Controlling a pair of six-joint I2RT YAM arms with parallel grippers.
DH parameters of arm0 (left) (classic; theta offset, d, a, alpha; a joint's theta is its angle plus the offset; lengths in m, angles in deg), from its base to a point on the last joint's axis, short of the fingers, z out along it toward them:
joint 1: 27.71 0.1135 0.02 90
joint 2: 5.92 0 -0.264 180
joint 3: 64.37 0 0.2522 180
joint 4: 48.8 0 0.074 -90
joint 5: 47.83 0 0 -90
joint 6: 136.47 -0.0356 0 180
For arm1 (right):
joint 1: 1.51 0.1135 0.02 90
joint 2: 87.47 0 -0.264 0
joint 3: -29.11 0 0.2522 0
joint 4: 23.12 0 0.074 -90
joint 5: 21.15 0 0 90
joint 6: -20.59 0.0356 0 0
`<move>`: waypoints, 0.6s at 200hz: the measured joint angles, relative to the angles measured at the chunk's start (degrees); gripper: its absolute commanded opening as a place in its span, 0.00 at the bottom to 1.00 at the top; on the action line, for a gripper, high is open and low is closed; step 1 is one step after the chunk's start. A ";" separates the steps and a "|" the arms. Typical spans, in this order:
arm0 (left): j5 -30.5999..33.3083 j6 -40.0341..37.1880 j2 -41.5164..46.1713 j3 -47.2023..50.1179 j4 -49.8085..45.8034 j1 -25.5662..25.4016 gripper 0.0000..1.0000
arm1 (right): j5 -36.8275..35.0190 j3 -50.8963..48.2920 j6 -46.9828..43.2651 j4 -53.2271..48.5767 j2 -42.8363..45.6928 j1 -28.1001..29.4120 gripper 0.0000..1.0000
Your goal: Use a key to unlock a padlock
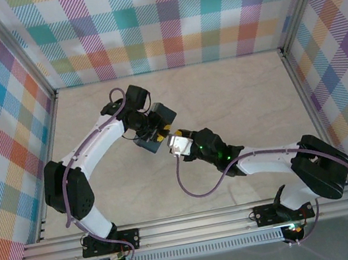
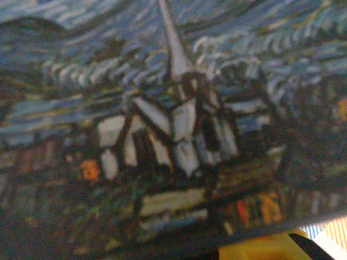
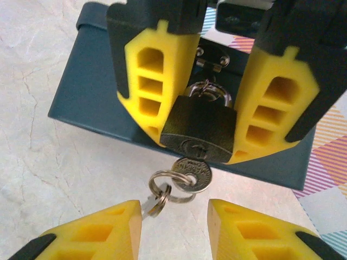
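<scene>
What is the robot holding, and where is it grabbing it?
The left tool pinches the padlock by the two sides of its dark body. The right tool is open near the key, holding nothing.

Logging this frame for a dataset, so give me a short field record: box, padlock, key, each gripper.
box: dark blue box on the table, hasp on its near side
padlock: dark padlock, shackle through the hasp
key: key in the keyhole underneath, rings hanging from it
left: left gripper shut on the padlock
right: right gripper open, just below the key
</scene>
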 measured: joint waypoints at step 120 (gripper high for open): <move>-0.42 0.00 -0.07 -0.17 0.20 0.00 0.08 | 0.28 2.89 1.05 0.74 -0.72 -0.04 0.28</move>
